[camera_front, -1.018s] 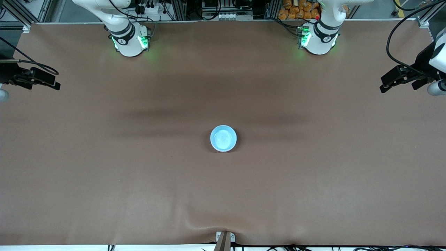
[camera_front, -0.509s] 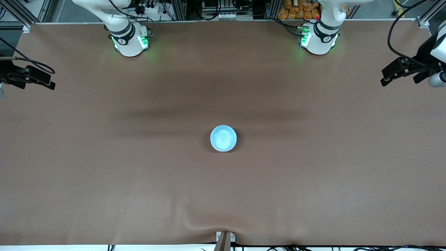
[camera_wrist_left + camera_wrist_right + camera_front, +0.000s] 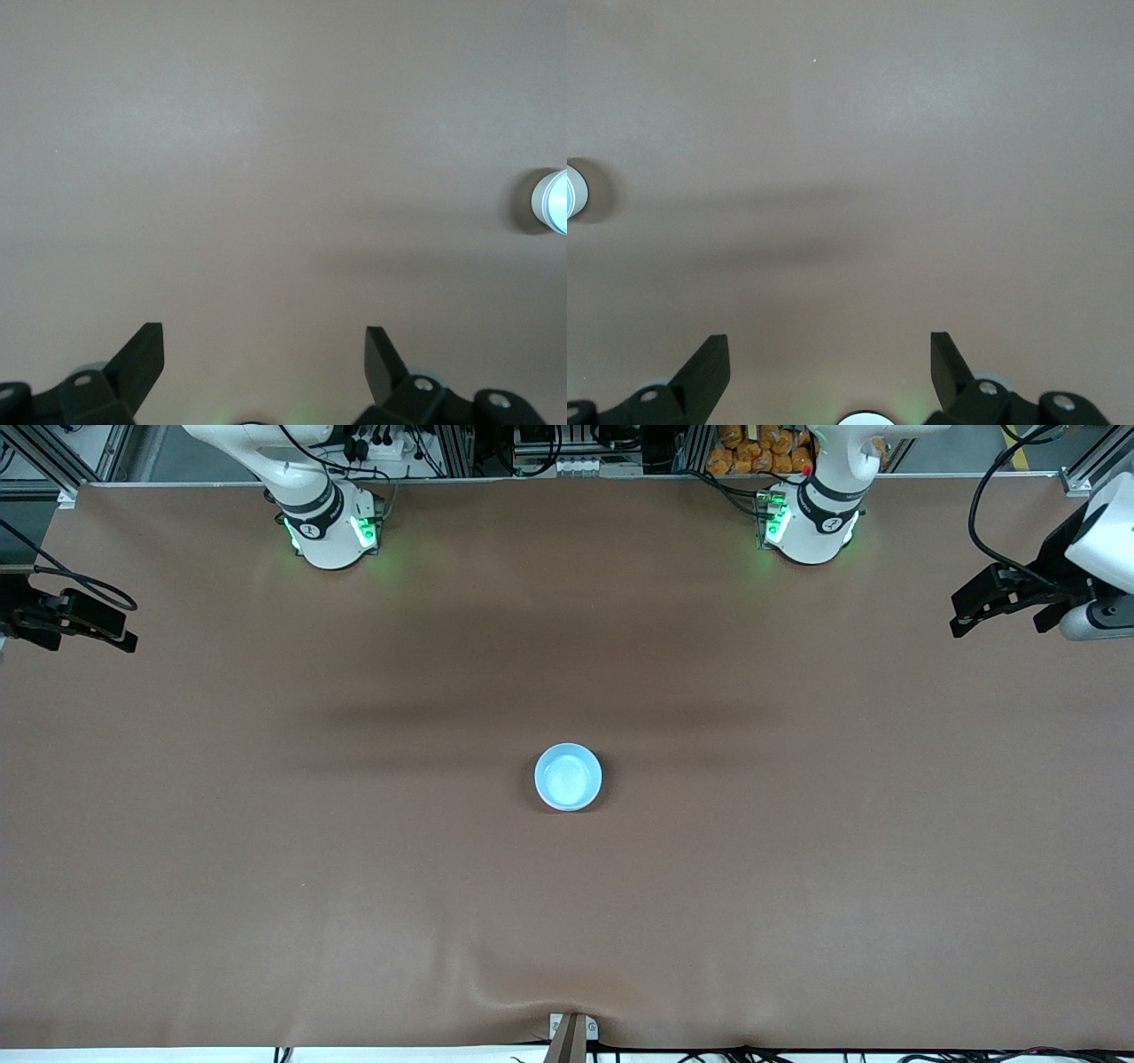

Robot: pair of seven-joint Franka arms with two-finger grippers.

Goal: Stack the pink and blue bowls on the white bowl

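Observation:
A light sky-blue bowl [image 3: 568, 777] stands upright at the middle of the table. It also shows at the edge of the left wrist view [image 3: 554, 200] and of the right wrist view [image 3: 574, 189]. No pink bowl and no white bowl shows apart from it; what is under the blue bowl is hidden. My left gripper [image 3: 961, 613] is open and empty, up over the left arm's end of the table, and shows in its own wrist view [image 3: 263, 332]. My right gripper [image 3: 127, 630] is open and empty over the right arm's end, and shows in its own wrist view [image 3: 830, 341].
The brown table cover [image 3: 354, 868] has a raised wrinkle near its front edge above a small metal clamp [image 3: 571, 1032]. The two arm bases [image 3: 332, 527] [image 3: 811, 522] stand at the table's back edge, with cables and equipment past that edge.
The left gripper has drawn a little toward the base side of the table, and the right one has hardly moved. The blue bowl has not moved.

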